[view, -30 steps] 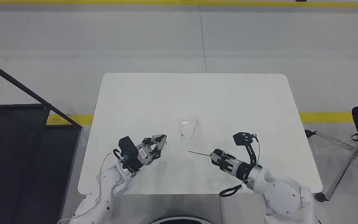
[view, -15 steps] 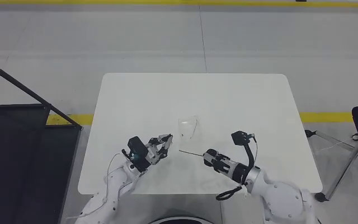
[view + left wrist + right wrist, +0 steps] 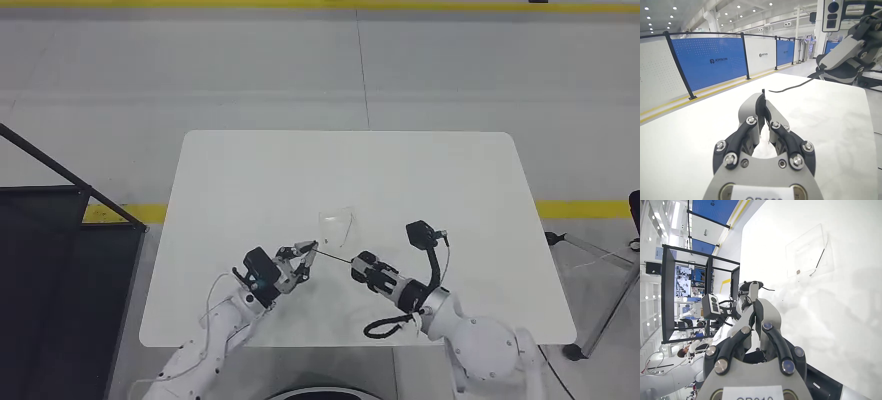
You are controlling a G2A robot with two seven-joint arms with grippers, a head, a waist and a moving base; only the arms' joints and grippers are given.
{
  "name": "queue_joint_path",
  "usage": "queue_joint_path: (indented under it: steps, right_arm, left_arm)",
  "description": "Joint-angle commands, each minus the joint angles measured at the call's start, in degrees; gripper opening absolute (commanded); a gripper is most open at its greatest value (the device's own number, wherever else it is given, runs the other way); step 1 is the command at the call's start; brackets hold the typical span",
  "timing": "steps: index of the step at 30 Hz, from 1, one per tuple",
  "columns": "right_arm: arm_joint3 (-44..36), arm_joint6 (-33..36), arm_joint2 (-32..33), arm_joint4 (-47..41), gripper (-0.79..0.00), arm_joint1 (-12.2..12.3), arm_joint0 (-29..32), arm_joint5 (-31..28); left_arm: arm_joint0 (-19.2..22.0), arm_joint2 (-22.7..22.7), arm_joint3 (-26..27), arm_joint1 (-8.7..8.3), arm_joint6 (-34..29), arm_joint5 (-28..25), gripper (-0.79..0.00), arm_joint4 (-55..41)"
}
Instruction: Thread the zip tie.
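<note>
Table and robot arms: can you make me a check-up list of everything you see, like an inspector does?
Surface: white table, smooth and flat.
Job's things: black zip tie held off the table, its free tip close to the tip of the left gripper.
Clutter: clear bag lying flat beyond the grippers, with a thin black stick on or in it.
Grippers: left gripper shut on a small black piece; right gripper shut on the zip tie.
Cables: black cable loop by the right arm's wrist.
Surroundings: grey floor with a yellow line; blue fence panels.
</note>
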State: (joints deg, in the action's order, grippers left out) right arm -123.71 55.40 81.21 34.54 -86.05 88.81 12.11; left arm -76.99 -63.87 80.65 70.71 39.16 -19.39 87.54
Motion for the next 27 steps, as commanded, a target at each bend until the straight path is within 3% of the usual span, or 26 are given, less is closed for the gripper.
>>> queue_joint_path:
  steps: [1, 27]
  right_arm:
    - [-0.1, -0.4, -0.1, -0.2, -0.785, 0.1, 0.0, 0.9]
    - [0.3, -1.7, 0.0, -3.2, -0.785, 2.5, -0.7, 3.6]
  left_arm:
    - [0.1, 0.1, -0.3, 0.01, 0.4, 0.0, -0.785, 0.1]
    - [-0.3, -0.1, -0.2, -0.20, 2.0, -0.9, -0.785, 0.4]
